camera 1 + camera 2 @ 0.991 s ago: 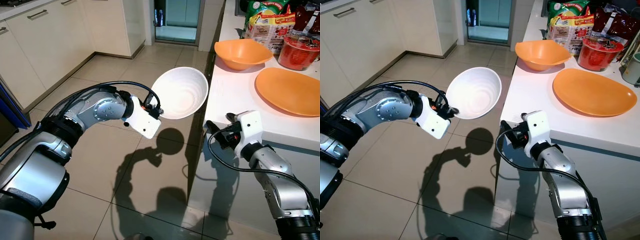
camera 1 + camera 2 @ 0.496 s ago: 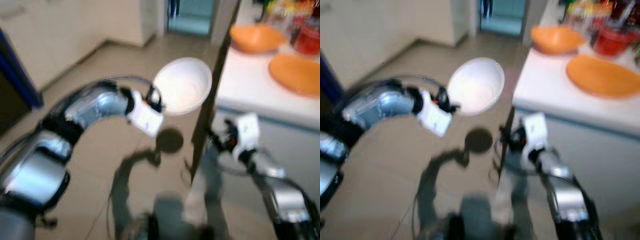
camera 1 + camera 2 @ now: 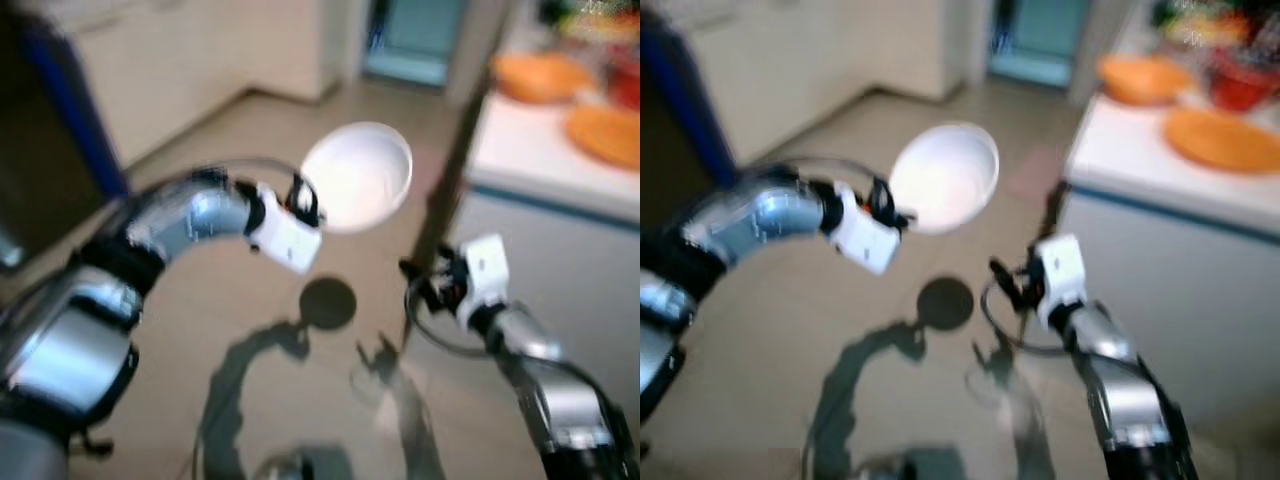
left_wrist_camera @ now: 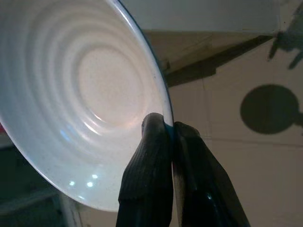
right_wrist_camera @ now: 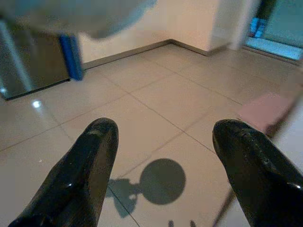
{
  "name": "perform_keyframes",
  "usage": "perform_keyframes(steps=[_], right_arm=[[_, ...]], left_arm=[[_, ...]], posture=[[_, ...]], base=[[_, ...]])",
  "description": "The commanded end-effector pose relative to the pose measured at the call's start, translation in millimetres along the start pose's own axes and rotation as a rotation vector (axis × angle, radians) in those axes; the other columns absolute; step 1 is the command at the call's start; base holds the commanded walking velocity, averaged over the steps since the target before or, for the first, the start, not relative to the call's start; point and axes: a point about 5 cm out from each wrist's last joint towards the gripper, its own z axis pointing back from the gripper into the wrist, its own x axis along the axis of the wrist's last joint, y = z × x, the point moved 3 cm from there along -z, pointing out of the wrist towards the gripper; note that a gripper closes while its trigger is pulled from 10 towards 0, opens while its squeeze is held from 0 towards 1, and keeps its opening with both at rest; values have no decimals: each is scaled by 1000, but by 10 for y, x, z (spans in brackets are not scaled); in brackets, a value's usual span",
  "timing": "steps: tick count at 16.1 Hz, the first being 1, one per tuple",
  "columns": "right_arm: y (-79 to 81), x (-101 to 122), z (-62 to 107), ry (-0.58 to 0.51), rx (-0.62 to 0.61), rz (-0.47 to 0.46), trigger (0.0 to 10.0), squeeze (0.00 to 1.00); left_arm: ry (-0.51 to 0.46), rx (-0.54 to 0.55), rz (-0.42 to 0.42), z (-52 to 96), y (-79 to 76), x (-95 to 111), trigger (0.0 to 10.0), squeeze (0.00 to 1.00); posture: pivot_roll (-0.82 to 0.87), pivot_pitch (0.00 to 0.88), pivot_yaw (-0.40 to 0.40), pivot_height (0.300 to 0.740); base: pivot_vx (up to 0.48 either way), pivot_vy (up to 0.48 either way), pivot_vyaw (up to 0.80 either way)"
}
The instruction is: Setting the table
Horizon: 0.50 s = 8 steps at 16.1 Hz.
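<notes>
A white ribbed bowl (image 3: 357,177) hangs tilted over the tiled floor, left of the white counter (image 3: 520,165). My left gripper (image 3: 303,200) is shut on its near rim; in the left wrist view the two black fingers (image 4: 151,165) pinch the rim of the bowl (image 4: 85,94). My right gripper (image 3: 415,275) sits lower, beside the counter's corner, open and holding nothing, its fingers (image 5: 90,156) wide apart above the floor. An orange bowl (image 3: 540,75) and an orange plate (image 3: 605,135) lie on the counter.
Cream cabinets (image 3: 190,60) line the far left wall, with a blue edge (image 3: 75,110) and a dark appliance nearer. A doorway (image 3: 415,40) opens at the back. Red and green packages (image 3: 1230,60) crowd the counter's far end. The head views are blurred.
The whole picture has shifted: the counter now sits further right and the blue edge has come into view, so the camera turned left. The bowl stays in my left gripper.
</notes>
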Motion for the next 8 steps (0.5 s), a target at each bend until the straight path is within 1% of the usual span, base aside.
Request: perform_keyframes(steps=[1, 3, 5, 7, 8], right_arm=[[-75, 16, 35, 3, -17, 10, 10000, 0], [-78, 19, 39, 3, -14, 12, 10000, 0], [-79, 21, 36, 3, -14, 13, 10000, 0], [-80, 22, 32, 5, -11, 12, 10000, 0], [-78, 26, 32, 6, -7, 11, 10000, 0]], left_arm=[[-32, 74, -27, 1, 222, 88, 0, 0], [-28, 73, -53, -12, 234, 97, 0, 0], [-30, 74, -35, -16, 228, 93, 0, 0], [-19, 69, -40, -19, 229, 84, 0, 0], [-21, 68, -29, -20, 234, 82, 0, 0]], posture=[[-13, 0, 65, 740], [-13, 0, 65, 740], [-13, 0, 65, 740], [-12, 0, 63, 740], [-9, 0, 55, 740]], base=[[0, -480, 0], [0, -474, 0], [0, -480, 0], [0, 0, 0], [0, 0, 0]])
